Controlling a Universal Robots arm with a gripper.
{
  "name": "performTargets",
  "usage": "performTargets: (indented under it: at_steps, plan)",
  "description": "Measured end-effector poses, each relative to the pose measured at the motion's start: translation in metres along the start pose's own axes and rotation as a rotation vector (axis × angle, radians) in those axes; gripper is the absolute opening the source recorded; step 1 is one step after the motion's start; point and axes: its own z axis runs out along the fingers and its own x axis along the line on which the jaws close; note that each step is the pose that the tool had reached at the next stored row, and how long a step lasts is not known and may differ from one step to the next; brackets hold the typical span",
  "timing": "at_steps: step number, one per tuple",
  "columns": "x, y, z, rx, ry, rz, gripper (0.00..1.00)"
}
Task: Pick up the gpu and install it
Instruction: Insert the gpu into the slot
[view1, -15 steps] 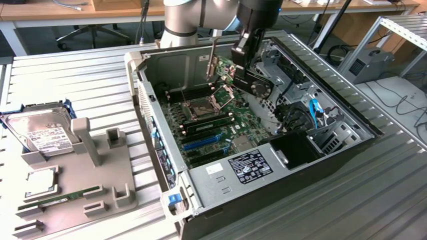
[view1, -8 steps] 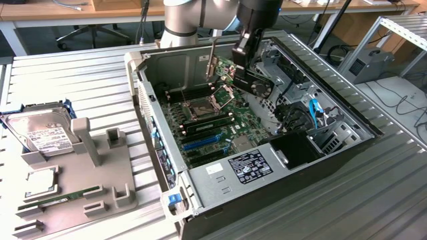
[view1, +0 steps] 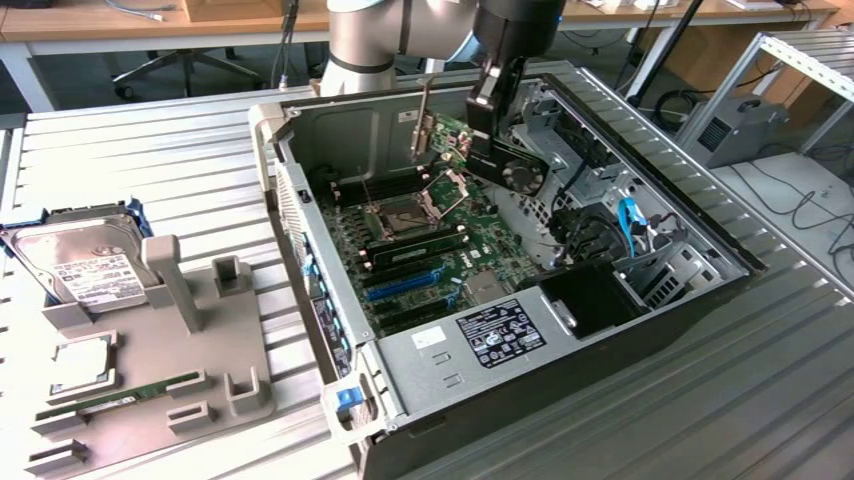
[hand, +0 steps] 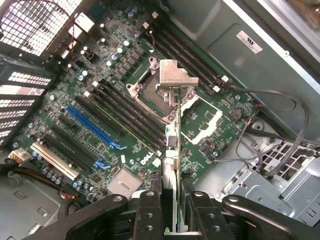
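Note:
The gpu (hand: 171, 150) shows edge-on as a thin card, with its silvery bracket (hand: 176, 76) at the far end. My gripper (hand: 171, 216) is opening around the card, one black finger (hand: 150, 212) on each face. It hangs above the green motherboard (hand: 210, 150), over the CPU socket (hand: 145, 90) and apart from the board. In the exterior view my gripper (view1: 478, 110) reaches down into the open computer case (view1: 441, 360), and the gpu's bracket (view1: 423, 115) hangs as a thin silvery strip beside it.
Blue and black expansion slots (hand: 92, 127) and memory slots lie on the board. Loose black cables (hand: 270, 125) run by the drive cage. On the exterior view's left, a grey fixture (view1: 174, 340) holds a hard drive (view1: 87, 270) and a green memory stick (view1: 120, 395).

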Motion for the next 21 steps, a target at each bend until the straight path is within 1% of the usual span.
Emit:
performTargets:
  at_steps: [21]
  plan:
    - [-0.0006, -0.0005, 0.0000, -0.0022, -0.0027, -0.077, 0.26]
